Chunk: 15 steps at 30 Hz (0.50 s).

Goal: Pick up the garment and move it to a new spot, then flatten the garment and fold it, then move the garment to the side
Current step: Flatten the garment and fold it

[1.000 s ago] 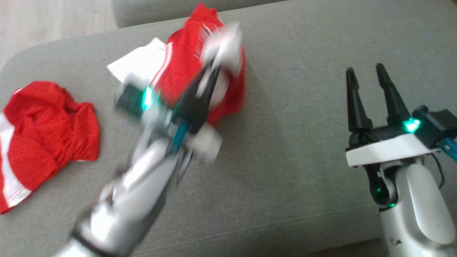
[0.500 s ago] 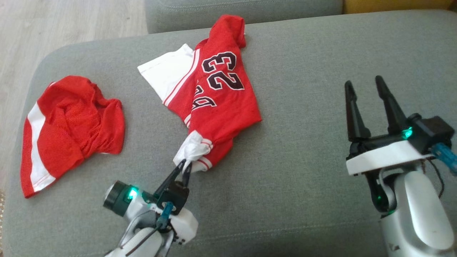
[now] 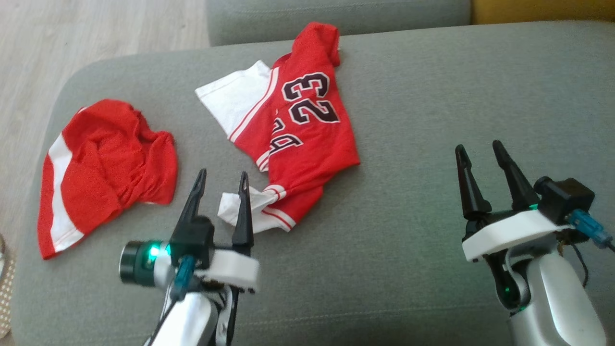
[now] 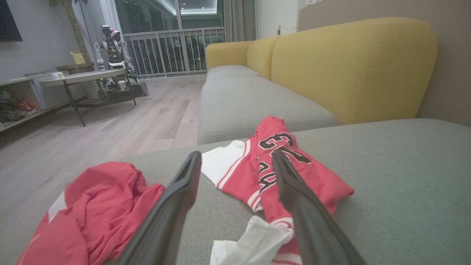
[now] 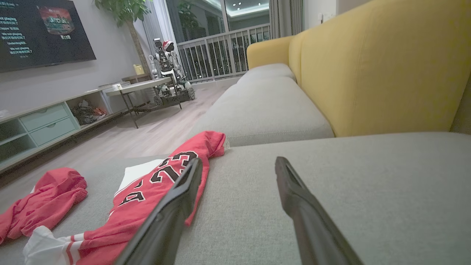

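The garment is a red jersey with a black "23" and white sleeves, lying rumpled on the grey sofa cushion. Its near white sleeve end is bunched right beside my left gripper's right finger. My left gripper is open and holds nothing. In the left wrist view the garment lies just past my open left gripper, with the sleeve end low between the fingers. My right gripper stands open over bare cushion to the right; the garment lies left of my right gripper.
A second crumpled red garment lies at the cushion's left end, near the edge over the wooden floor. Another grey cushion adjoins the far side. A yellow backrest rises on the right. A table stands across the room.
My left gripper dragged the garment's sleeve toward me, then opened and let it go. The sleeve end now lies loose. The camera has shifted a little; the right gripper stays open.
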{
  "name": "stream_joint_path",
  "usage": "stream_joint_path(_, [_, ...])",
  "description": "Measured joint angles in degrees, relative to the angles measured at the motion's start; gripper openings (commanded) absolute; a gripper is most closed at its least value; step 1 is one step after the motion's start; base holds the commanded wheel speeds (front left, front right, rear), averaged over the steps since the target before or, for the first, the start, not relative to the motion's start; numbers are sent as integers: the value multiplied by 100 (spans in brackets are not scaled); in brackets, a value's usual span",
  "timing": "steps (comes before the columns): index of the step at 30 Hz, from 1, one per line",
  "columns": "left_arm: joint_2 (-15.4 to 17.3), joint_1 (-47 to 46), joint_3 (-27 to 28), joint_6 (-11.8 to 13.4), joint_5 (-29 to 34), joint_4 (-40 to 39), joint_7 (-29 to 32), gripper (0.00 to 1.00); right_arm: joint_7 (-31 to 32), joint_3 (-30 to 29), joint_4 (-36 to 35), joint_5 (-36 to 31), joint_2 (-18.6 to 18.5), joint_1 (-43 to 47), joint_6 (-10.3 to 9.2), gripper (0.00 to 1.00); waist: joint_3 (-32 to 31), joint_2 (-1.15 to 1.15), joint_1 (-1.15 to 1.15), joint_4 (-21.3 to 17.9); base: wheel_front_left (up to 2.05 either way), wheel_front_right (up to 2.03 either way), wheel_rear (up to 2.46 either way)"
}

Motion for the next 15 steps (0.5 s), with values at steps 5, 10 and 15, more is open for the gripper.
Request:
stream_joint_path(5, [-53,264,62,-140,199,-235,1,100,146,74,393,349,0,-75,0,100,150,0,0,200,0,0,0])
stream_joint_path(10, [-224,260,167,-289,287,-257,0,100,425,268,1118,896,-1,-683,0,100,325,0,0,537,0,0,0])
stream_joint_path(15, [-367,252,179,-405,396,-255,0,100,657,327,2123,1439,-11,-1482,0,100,493,0,0,934,0,0,0])
